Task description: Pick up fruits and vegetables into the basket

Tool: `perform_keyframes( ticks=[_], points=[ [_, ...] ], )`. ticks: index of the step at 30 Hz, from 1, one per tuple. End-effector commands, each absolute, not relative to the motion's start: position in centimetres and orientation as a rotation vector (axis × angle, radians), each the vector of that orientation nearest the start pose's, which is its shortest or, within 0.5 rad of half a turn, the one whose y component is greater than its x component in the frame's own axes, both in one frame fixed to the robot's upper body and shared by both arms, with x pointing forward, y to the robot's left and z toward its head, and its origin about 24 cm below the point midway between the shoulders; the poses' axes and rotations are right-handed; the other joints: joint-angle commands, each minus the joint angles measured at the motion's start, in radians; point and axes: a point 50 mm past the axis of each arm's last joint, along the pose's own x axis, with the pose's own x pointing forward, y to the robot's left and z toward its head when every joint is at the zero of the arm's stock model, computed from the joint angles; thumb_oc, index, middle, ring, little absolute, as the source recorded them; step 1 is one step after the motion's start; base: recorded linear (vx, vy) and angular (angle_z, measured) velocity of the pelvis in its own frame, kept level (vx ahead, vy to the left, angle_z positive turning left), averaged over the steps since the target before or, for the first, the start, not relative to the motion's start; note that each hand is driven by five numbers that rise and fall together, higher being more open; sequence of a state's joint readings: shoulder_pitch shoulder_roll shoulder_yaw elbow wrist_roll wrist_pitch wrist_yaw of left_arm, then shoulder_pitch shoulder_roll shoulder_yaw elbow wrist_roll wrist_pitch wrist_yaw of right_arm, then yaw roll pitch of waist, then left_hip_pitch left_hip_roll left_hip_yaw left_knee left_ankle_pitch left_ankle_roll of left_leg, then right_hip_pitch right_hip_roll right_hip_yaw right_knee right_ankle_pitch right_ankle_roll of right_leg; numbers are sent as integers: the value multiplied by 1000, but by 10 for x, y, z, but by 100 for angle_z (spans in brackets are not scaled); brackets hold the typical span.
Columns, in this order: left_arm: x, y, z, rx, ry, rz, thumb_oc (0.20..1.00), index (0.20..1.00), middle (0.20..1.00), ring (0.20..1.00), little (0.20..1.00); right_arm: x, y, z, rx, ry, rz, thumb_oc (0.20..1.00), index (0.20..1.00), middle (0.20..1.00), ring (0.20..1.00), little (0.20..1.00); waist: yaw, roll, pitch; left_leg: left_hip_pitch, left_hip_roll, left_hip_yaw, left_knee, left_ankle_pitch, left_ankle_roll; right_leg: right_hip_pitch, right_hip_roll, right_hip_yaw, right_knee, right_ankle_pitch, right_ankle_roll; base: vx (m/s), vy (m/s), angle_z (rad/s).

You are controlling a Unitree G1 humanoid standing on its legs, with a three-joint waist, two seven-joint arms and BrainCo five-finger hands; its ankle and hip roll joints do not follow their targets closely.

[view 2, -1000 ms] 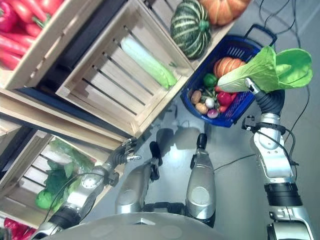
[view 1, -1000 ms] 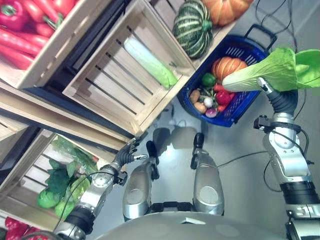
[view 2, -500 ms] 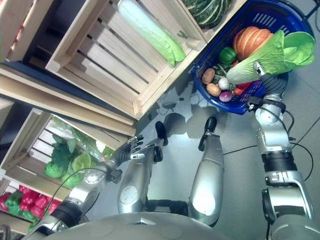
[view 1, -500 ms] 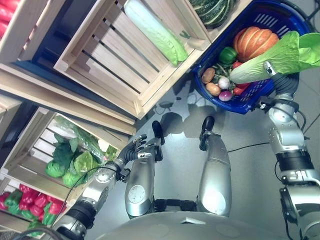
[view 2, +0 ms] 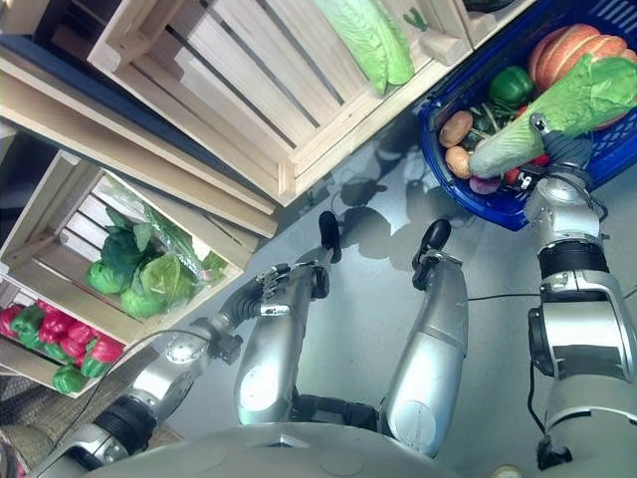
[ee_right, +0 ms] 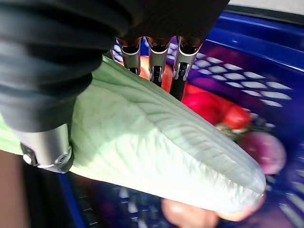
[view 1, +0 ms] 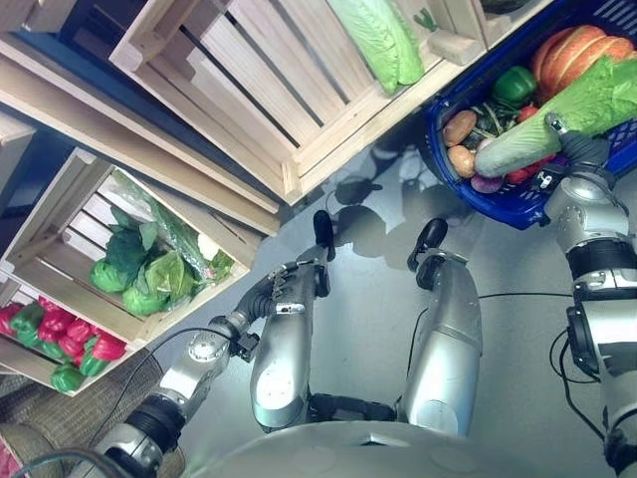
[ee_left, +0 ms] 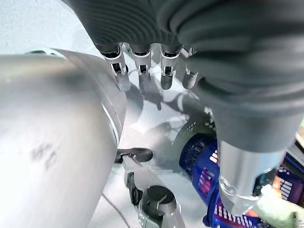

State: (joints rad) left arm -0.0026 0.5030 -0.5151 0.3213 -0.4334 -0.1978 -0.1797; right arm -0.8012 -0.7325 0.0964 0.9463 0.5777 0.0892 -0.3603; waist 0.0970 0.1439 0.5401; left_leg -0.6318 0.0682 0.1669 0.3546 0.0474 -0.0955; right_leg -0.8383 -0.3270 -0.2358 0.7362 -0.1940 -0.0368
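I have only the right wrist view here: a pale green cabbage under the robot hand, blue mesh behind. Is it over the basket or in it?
Observer: In the eye views the cabbage lies across the blue basket, its white end on the produce, the right robot hand gripping it.
Operator: What else is in there?
Observer: An orange pumpkin, a green pepper and brown potatoes.
Operator: And the left robot hand?
Observer: It hangs low by the crate of leafy greens, left robot hand holding nothing, fingers relaxed.
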Motion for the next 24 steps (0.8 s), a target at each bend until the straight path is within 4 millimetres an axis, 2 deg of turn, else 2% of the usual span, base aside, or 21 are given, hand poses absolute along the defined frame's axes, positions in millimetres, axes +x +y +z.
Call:
perform_keyframes(
  ticks=[1,11,17,18,19,24],
  points=[
    [196,149,-40,56,341,-554,1000,1000,1000,1000,1000,338,-379,171,-92,63,-752,200,200,200,200,200,-21,115,-20,-68,-6,20,177,-180,62,17,37,-8,-8,-39,45,-1,-35,9],
    [202,142,-36,68,292,-551,1000,1000,1000,1000,1000,339,-380,154,7,120,-753,200,200,200,200,200,-4,125,-20,-181,-2,13,254,-213,86,-89,26,4,35,-35,46,-17,-43,4],
    [207,138,-34,68,258,-533,1000,1000,1000,1000,1000,337,-378,136,13,194,-795,200,200,200,200,200,-1,122,-20,-220,1,7,278,-221,92,-122,29,8,43,-28,47,-3,-5,1],
    [209,137,-33,72,240,-527,1000,1000,1000,1000,1000,337,-377,133,13,201,-802,573,573,573,573,573,1,122,-20,-223,2,7,275,-219,92,-122,31,8,37,-26,47,0,0,0],
    [211,136,-32,77,226,-519,1000,1000,1000,1000,1000,337,-377,133,8,201,-819,1000,1000,1000,1000,1000,1,120,-20,-223,2,7,275,-219,92,-121,31,7,34,-24,47,0,0,0],
    [219,137,-21,87,160,-489,1000,1000,1000,1000,1000,335,-377,132,-20,172,-854,1000,1000,1000,1000,1000,-3,114,-20,-201,1,5,261,-215,87,-96,34,3,17,-17,50,-2,7,0]
  ],
)
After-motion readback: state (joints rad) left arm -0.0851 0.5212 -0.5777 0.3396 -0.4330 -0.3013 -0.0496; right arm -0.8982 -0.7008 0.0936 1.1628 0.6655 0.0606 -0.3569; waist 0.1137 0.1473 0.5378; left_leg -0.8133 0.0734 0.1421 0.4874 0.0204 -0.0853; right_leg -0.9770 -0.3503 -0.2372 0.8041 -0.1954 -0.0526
